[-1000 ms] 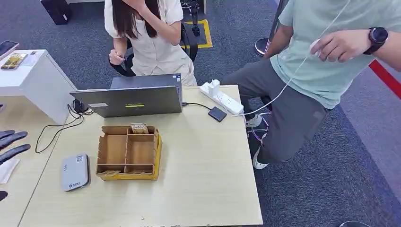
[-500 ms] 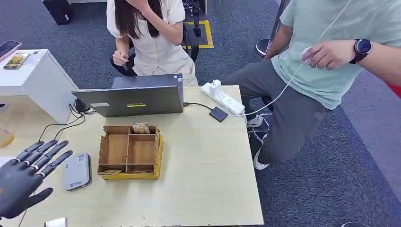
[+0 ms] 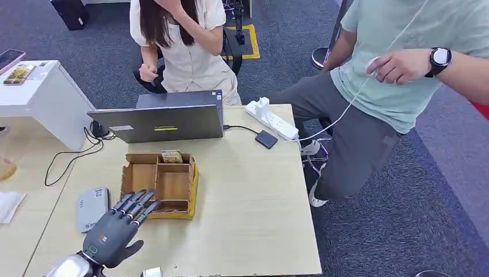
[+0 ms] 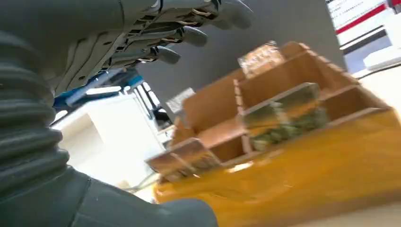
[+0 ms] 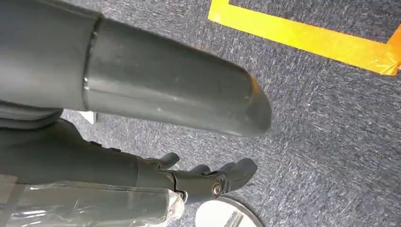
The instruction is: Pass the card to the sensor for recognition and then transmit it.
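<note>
Since half a second ago my left hand [image 3: 118, 231] has moved right and further over the table [image 3: 254, 219]; before it was at the left edge, now its fingertips [image 3: 144, 199] reach the near left corner of the wooden divided box [image 3: 158, 184]. The fingers are straight and apart, and the hand holds nothing.

In the head view the grey sensor [image 3: 92, 208] lies flat just left of my hand. A card [image 3: 171, 156] stands in the far compartment of the box, near the laptop [image 3: 158, 122]. Two persons sit at the far side — one behind the laptop, one at the right.

In the left wrist view my fingers [image 4: 184, 35] are spread above the box [image 4: 302, 156], and cards [image 4: 283, 113] stand in its near compartments.

In the right wrist view my right hand [image 5: 203, 177] hangs over the carpet [image 5: 331, 118] — fingers loosely bent, nothing held.
</note>
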Motion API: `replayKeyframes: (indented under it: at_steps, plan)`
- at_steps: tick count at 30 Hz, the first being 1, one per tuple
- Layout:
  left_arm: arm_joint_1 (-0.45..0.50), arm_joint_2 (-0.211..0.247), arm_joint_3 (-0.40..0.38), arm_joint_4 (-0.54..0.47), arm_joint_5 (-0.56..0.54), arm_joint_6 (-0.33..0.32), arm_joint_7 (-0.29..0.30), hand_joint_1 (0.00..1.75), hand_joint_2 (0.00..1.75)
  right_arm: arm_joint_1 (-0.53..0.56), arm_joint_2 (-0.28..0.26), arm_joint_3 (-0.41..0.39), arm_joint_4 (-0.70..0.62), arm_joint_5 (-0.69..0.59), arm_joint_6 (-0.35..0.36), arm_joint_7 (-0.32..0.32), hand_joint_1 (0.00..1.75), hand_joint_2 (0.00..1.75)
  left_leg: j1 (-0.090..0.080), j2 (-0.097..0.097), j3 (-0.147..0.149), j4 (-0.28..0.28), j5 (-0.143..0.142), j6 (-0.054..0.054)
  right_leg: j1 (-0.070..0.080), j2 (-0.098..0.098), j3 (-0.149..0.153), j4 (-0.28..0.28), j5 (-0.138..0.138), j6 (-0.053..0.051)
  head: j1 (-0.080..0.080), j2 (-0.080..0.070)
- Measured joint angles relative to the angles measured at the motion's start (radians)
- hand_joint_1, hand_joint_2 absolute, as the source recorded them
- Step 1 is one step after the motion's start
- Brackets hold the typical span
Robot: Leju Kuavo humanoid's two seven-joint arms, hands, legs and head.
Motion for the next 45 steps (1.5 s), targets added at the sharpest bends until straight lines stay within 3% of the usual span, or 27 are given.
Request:
replayKeyframes:
  at_steps: [28, 33, 37, 39, 45]
  plan:
    - [-0.035, -0.067, -0.05, 0.061, 0.018, 0.007, -0.013, 0.0, 1.75, 0.0, 0.0, -0.016, 0.0, 0.001, 0.0, 0.002, 0.0, 0.0, 0.0, 0.0, 0.0, 0.0, 0.0, 0.0, 0.0, 0.001, -0.001, 0.0, 0.0, 0.0, 0.0, 0.0]
    - [-0.057, -0.116, -0.05, 0.074, -0.021, 0.026, 0.001, 0.0, 1.75, -0.001, 0.0, -0.016, 0.0, 0.002, 0.0, 0.005, 0.0, 0.0, 0.0, 0.0, 0.0, 0.0, 0.0, 0.0, 0.0, 0.0, 0.0, 0.0, 0.0, 0.0, 0.0, 0.0]
    - [-0.094, -0.164, -0.048, 0.093, -0.136, 0.024, 0.071, 0.0, 1.75, -0.001, 0.0, -0.021, 0.0, 0.003, 0.0, -0.002, 0.0, 0.0, 0.0, 0.0, -0.001, 0.0, 0.0, 0.001, 0.0, 0.0, 0.0, 0.0, 0.001, 0.001, 0.0, 0.0]
    - [-0.114, -0.185, -0.048, 0.105, -0.152, 0.015, 0.101, 0.0, 1.75, -0.004, 0.0, -0.024, 0.0, 0.003, 0.001, -0.005, 0.0, 0.0, 0.0, 0.0, 0.0, 0.0, 0.0, 0.001, 0.0, 0.0, 0.0, 0.0, 0.001, 0.001, 0.0, 0.0]
    - [-0.13, -0.211, -0.044, 0.122, -0.158, 0.013, 0.114, 0.0, 1.75, -0.003, 0.0, -0.029, 0.0, 0.003, 0.002, 0.001, 0.0, 0.0, 0.0, 0.0, 0.0, 0.0, 0.0, 0.001, 0.0, 0.001, -0.001, 0.0, 0.001, 0.001, 0.0, 0.0]
